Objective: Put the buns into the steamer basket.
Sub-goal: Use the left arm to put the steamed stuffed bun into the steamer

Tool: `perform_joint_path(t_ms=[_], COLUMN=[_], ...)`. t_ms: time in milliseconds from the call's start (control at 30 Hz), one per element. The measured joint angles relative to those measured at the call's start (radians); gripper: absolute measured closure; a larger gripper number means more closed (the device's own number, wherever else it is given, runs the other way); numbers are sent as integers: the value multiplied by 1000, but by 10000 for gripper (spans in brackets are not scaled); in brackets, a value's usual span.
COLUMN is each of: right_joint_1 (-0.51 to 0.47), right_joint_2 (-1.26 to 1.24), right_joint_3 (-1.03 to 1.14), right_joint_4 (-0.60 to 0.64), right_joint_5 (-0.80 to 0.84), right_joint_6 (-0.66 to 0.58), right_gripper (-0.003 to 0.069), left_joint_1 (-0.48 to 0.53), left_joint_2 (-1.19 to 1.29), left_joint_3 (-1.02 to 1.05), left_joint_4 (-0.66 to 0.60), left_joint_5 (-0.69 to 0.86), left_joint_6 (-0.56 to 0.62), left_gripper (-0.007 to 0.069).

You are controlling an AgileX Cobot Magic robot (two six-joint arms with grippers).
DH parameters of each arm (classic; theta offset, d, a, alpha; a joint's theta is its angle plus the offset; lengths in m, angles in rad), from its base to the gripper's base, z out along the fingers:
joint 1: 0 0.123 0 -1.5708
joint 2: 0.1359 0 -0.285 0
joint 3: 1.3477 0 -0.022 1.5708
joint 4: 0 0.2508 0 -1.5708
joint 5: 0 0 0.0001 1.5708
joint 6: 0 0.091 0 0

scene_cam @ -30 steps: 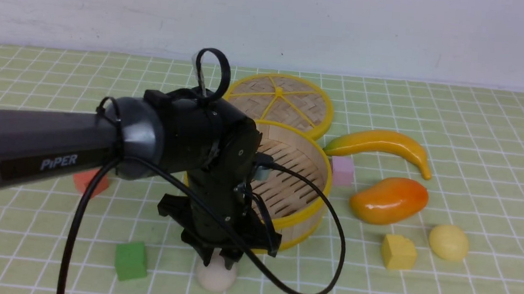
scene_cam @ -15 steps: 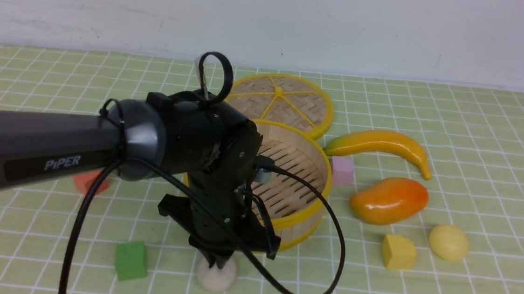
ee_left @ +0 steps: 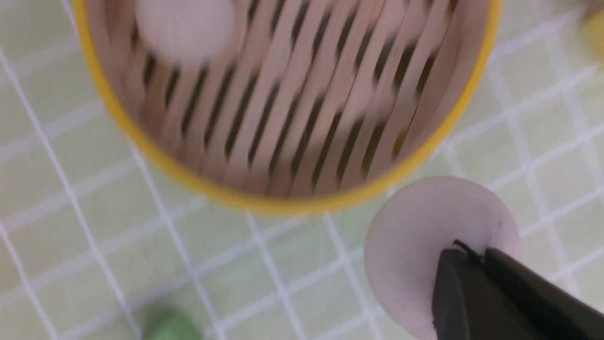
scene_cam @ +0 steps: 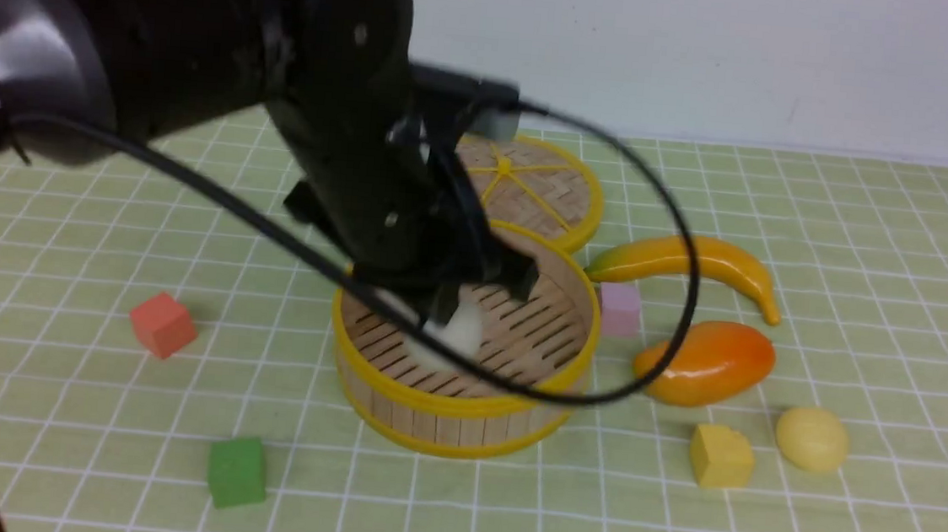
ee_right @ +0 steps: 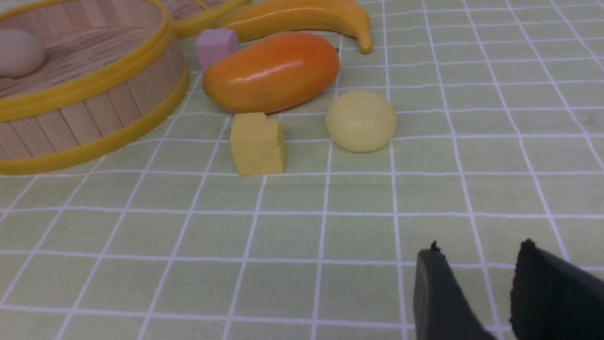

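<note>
My left gripper point(scene_cam: 442, 307) is shut on an off-white bun point(scene_cam: 462, 329) and hangs in front of the steamer basket point(scene_cam: 463, 400), higher than its yellow rim. In the left wrist view the jaws point(ee_left: 476, 254) pinch that bun point(ee_left: 415, 245) just outside the basket's near rim point(ee_left: 264, 203). A second off-white bun point(ee_left: 184, 28) lies on the slatted floor, and it also shows in the right wrist view point(ee_right: 19, 52). A pale yellow bun point(scene_cam: 811, 438) sits on the cloth to the right, ahead of my open, empty right gripper point(ee_right: 479, 250).
The woven lid point(scene_cam: 535, 182) lies behind the basket. A banana point(scene_cam: 694, 262), a mango point(scene_cam: 703, 362), a pink cube point(scene_cam: 619, 307) and a yellow cube point(scene_cam: 719, 456) lie to its right. A red cube point(scene_cam: 163, 324) and a green cube point(scene_cam: 236, 471) lie to its left.
The left jaws closed on the bun on the cloth in front of the basket. The arm then lifted it almost straight up. The right arm's view gives no earlier frame.
</note>
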Motion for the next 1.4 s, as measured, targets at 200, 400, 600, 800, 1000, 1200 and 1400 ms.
perform_joint_path(t_ms=[200, 400, 600, 800, 1000, 1200, 1400], right_joint_1=[0, 0, 0, 0, 0, 0, 0], right_joint_2=[0, 0, 0, 0, 0, 0, 0], right_joint_3=[0, 0, 0, 0, 0, 0, 0], right_joint_4=[0, 0, 0, 0, 0, 0, 0], right_joint_5=[0, 0, 0, 0, 0, 0, 0], right_joint_6=[0, 0, 0, 0, 0, 0, 0], right_gripper=[419, 419, 419, 419, 419, 419, 419], left_joint_1=[0, 0, 0, 0, 0, 0, 0], left_joint_2=[179, 331, 380, 425, 425, 425, 425], left_joint_3=[-176, -221, -224, -227, -232, -232, -232], left_joint_4=[1, 58, 74, 73, 81, 93, 86], left_joint_5=[-32, -44, -12, 30, 53, 72, 79], left_joint_6=[-1, -66, -118, -126, -177, -201, -204], left_gripper=[637, 634, 629, 615, 515, 326, 187])
